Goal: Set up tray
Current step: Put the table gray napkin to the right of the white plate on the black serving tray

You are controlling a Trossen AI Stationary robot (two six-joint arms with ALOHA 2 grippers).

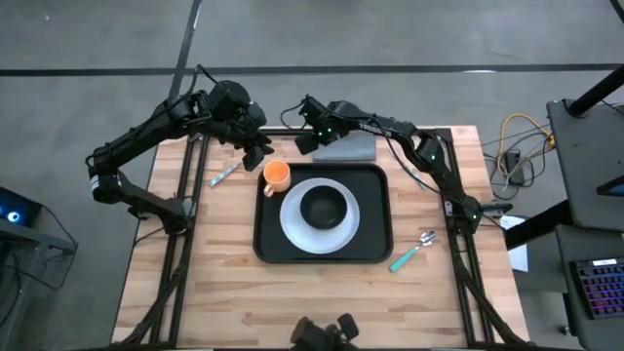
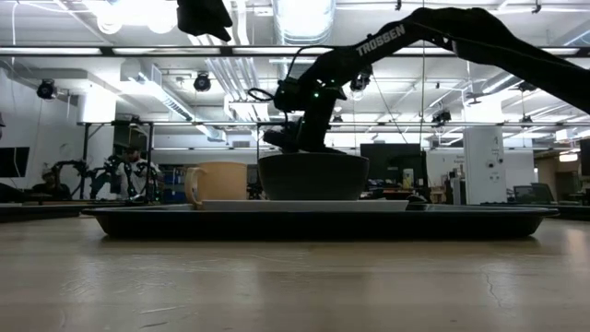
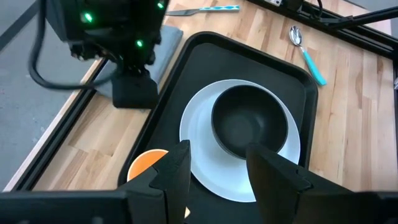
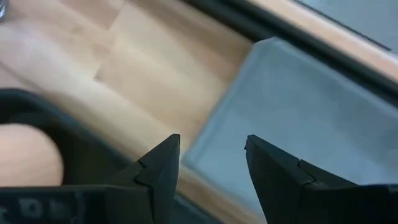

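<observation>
The black tray (image 1: 372,249) lies mid-table and carries a white plate (image 1: 292,226) with a black bowl (image 1: 324,206) on it, plus an orange cup (image 1: 277,175) in its far left corner. A grey napkin (image 1: 351,147) lies flat on the wood just past the tray's far edge. My right gripper (image 1: 304,143) hovers open over the napkin's left edge (image 4: 214,124). My left gripper (image 1: 255,156) is open, high above the cup (image 3: 146,163) and the plate (image 3: 199,134).
A teal-handled fork (image 1: 224,175) lies left of the tray by the left arm. A teal-handled spoon (image 1: 413,252) lies to the tray's right. Bare wood stretches along the table's near side. Black frame rails run along both table sides.
</observation>
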